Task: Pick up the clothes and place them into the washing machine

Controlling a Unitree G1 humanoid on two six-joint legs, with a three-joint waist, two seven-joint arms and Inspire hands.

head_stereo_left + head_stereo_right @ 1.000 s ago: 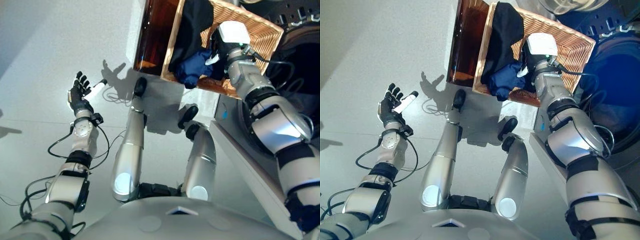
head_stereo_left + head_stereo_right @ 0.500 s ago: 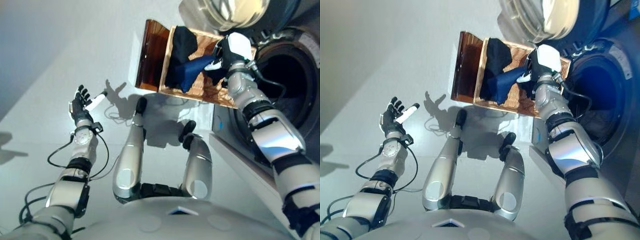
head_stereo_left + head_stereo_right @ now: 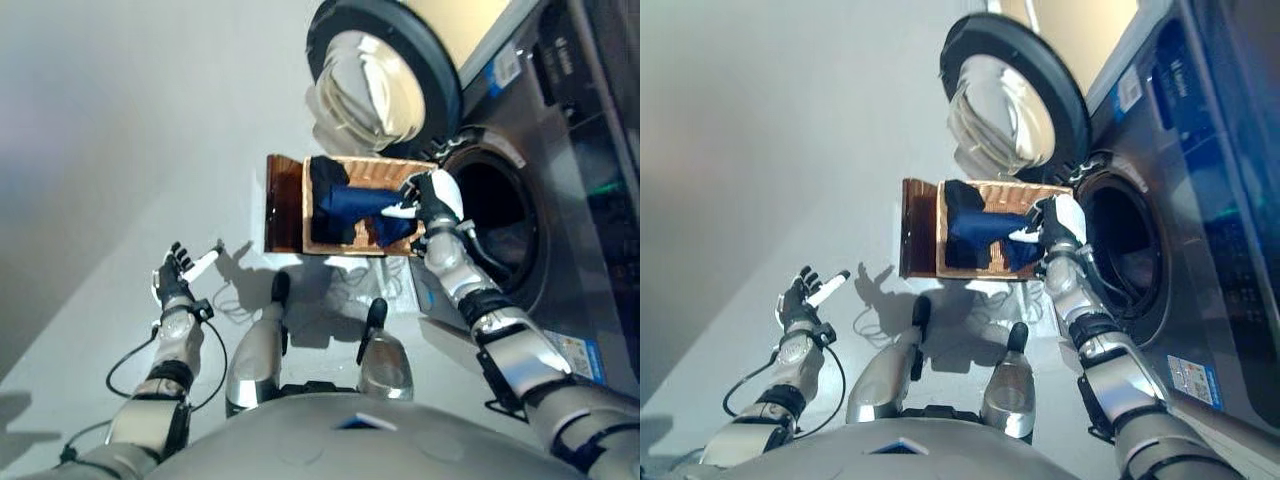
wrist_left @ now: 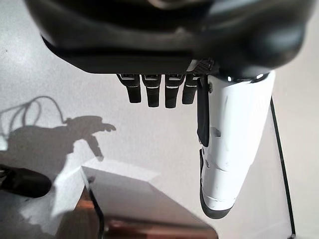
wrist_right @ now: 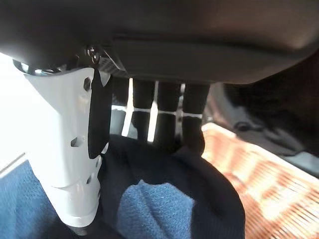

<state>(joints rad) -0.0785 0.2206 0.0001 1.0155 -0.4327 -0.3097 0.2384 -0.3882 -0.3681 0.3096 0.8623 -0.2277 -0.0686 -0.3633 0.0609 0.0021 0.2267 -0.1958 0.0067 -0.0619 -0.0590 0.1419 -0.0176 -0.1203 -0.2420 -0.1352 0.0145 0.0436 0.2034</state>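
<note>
We see bright, uneven light on the pale floor point(image 3: 120, 150), crisp shadows beside the basket point(image 3: 290, 205), glare on the washer door's point(image 3: 375, 85) glass, a dark drum point(image 3: 495, 215), and blurred close hands in wrist views.

Your robot's arms are silver-grey with black bands at the joints. Each dark hand, left hand point(image 3: 175, 276) and right hand point(image 3: 430, 200), has a white-covered thumb.

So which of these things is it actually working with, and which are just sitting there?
Part of the job:
- blue garment, pinched by the right hand
- dark clothes in the wicker basket
- washing machine drum, door open

Just there:
- brown panel beside the basket
- left hand, open, idle
</note>
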